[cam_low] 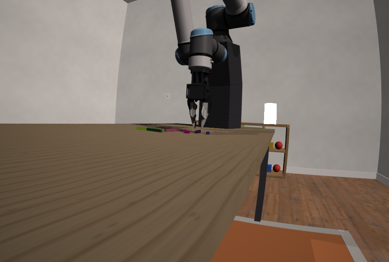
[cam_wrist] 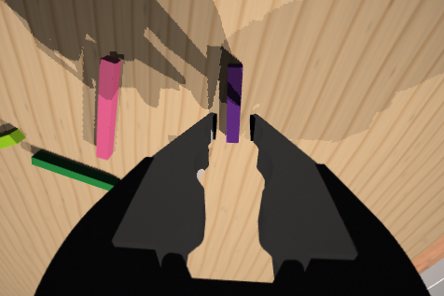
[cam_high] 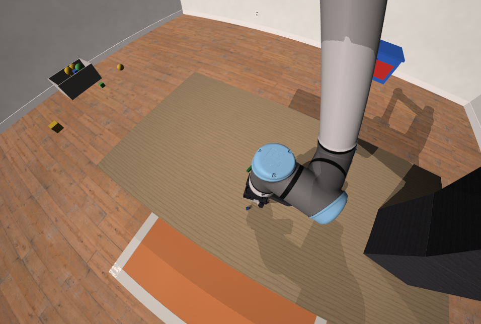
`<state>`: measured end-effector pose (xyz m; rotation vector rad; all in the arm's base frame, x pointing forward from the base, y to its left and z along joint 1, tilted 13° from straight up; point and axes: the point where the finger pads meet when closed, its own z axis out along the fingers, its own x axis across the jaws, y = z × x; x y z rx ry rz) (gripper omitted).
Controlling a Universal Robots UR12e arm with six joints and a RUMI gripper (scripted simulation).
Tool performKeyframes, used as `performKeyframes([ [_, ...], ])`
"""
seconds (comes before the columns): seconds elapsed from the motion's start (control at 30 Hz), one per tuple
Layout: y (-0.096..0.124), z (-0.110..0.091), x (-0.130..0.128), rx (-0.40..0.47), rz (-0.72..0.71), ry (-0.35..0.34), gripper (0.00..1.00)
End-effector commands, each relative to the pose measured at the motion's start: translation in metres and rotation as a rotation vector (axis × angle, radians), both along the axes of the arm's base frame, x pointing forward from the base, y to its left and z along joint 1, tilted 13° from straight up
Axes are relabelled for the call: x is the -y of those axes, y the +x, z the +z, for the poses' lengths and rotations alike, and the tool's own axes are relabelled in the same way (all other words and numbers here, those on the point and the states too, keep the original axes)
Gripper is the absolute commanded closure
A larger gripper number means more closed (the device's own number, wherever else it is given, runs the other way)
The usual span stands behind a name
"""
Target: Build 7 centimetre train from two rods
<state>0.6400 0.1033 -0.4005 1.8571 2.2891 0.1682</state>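
Observation:
My gripper [cam_low: 197, 127] [cam_wrist: 233, 116] is open with a narrow gap and empty, low over the table. The purple rod [cam_low: 197, 132] [cam_wrist: 233, 125] lies flat below the fingertips, lengthwise along the gap in the wrist view. A magenta rod [cam_low: 186, 132] lies left of it in the exterior view, a small blue rod [cam_high: 247, 208] [cam_low: 207, 133] right of it. A pink rod [cam_low: 172, 130] [cam_wrist: 107, 120], a green rod [cam_high: 248, 169] [cam_low: 154, 129] [cam_wrist: 72, 171] and a lime rod [cam_low: 141, 128] [cam_wrist: 10, 139] lie farther left. The magenta and blue rods are hidden or nearly hidden in the wrist view.
The wooden table [cam_high: 174, 137] [cam_low: 125, 190] carries the rods, its edge to the right in the exterior view. The dark robot pedestal [cam_high: 404, 231] [cam_low: 234, 95] stands beyond. A shelf [cam_low: 286, 152], a ball box [cam_high: 79, 81] and a blue bin [cam_high: 392, 53] stand away from the table.

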Motion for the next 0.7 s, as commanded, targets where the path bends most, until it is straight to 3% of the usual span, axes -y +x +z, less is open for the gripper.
performKeyframes([
  [0.0,0.000,0.000,0.000,0.001,0.000,0.000,0.86],
  [0.67,0.003,-0.012,0.000,0.001,0.000,0.000,0.86],
])
